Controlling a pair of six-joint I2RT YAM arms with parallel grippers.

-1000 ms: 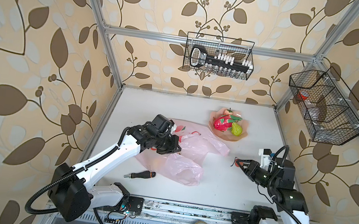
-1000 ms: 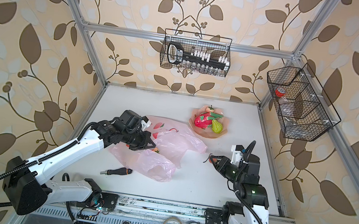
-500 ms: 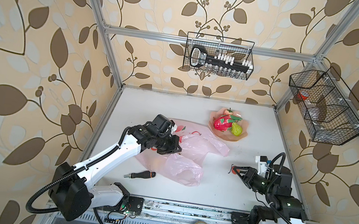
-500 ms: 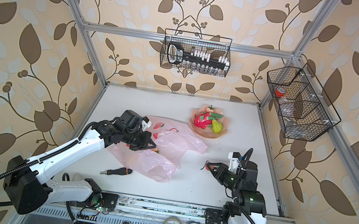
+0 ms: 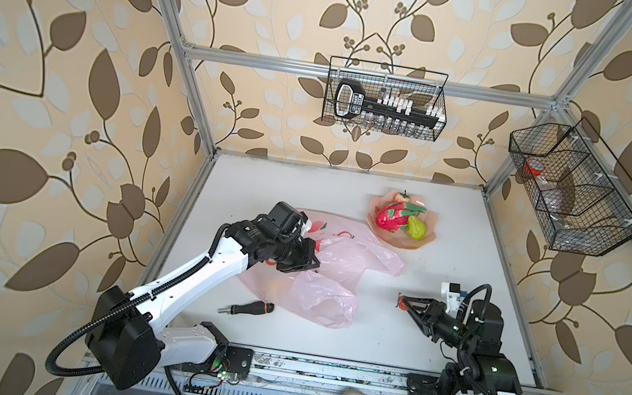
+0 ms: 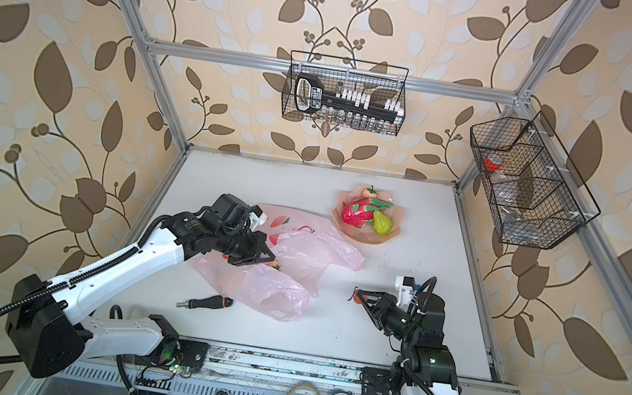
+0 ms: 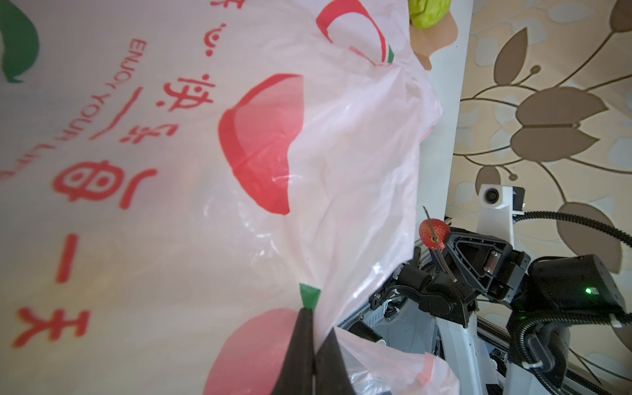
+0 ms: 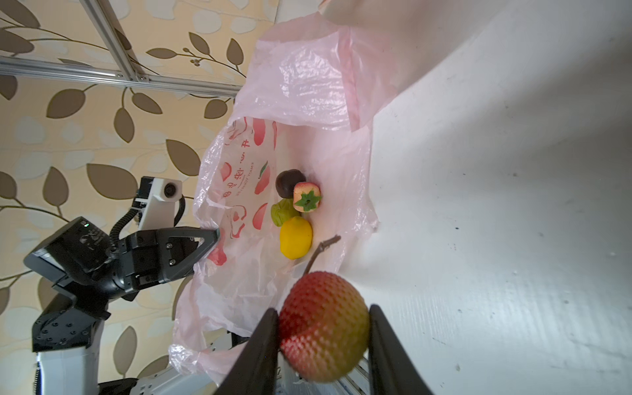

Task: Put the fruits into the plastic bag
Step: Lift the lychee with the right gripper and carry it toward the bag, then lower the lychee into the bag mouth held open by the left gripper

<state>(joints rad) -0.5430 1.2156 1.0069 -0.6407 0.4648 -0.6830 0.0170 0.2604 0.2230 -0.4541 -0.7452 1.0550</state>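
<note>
Right wrist view: the right hand (image 8: 324, 309) is clamped on a lychee (image 8: 323, 335) over the worktop (image 8: 496, 205), near the open mouth of the plastic bag (image 8: 307, 85). The left hand (image 7: 318, 325) is pinched together on the bag's lifted edge. Inside lie a plum (image 8: 289, 181), persimmon (image 8: 307, 198) and lemon (image 8: 295, 241); a dragon fruit (image 5: 392, 217) and pear (image 5: 416, 230) sit on the plate (image 5: 423, 245).

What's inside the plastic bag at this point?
Through its open mouth, the right wrist view shows four fruits in the plastic bag: a dark plum, a persimmon, a green fruit and a yellow lemon. Crumpled film hides whatever lies deeper.
</note>
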